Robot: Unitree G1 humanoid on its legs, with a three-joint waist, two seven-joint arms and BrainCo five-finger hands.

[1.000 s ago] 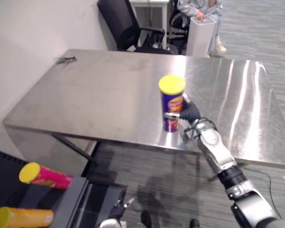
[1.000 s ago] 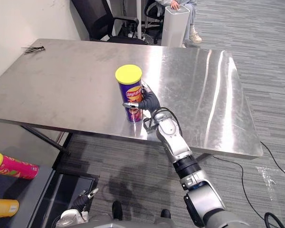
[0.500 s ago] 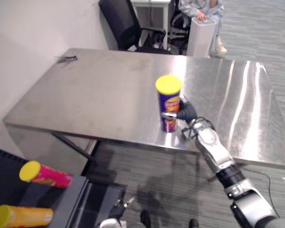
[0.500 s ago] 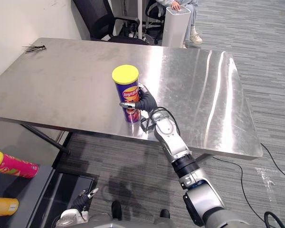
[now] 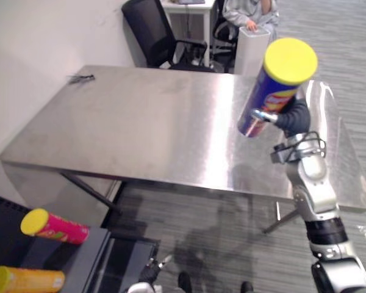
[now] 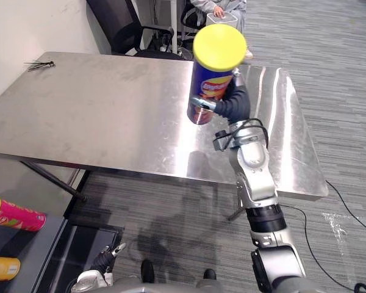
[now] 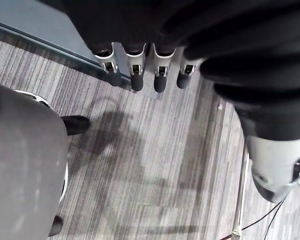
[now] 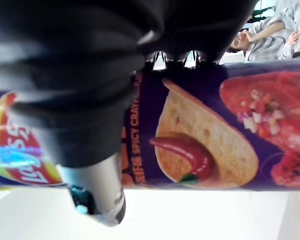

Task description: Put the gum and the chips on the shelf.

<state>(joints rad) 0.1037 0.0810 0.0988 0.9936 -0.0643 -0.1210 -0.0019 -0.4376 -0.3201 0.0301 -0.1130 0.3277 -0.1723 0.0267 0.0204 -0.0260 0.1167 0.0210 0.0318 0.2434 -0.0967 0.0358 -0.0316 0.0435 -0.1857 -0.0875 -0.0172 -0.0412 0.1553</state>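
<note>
The right hand [image 6: 233, 105] has its fingers wrapped round the chips can [image 6: 215, 70], tilted and clear of the table [image 6: 97, 116] below it. The left hand [image 7: 136, 75] hangs loose, fingers straight, over the floor [image 7: 155, 150].

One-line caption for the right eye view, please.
Right hand holds the purple chips can, yellow lid up, in the air above the steel table.

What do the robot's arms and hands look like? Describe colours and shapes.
The right arm is rounded silver-grey segments with a black band at one joint. The right hand wears a dark ribbed cover. The left hand shows silver fingers with dark rounded tips and the same cover.
</note>
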